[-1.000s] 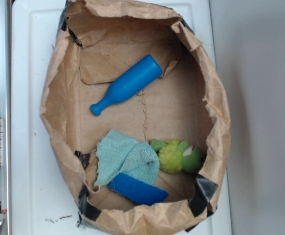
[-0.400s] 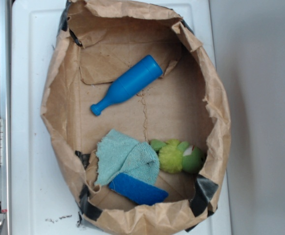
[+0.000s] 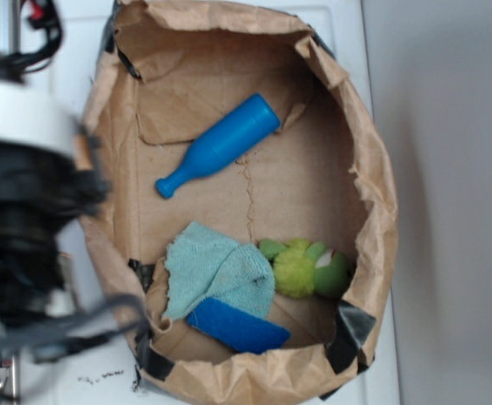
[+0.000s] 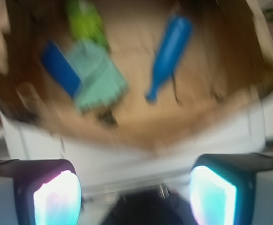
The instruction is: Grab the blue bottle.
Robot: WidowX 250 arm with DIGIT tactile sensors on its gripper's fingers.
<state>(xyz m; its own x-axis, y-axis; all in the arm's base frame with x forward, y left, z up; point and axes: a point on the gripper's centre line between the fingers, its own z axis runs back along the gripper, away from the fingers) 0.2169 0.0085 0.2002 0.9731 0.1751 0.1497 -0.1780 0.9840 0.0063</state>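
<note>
Your arm [image 3: 26,219] has just swung into view at the left; earlier it was absent. The end effector [image 4: 135,190] is wide open, holding nothing. The blue bottle [image 3: 218,145] lies unmoved on the floor of the paper bag [image 3: 372,169], so the approach is only beginning.

Exterior view looks straight down into the paper bag [image 3: 229,211]. My wrist view, blurred, looks obliquely past my fingers [image 4: 56,199] into that bag; both share its contents.
</note>
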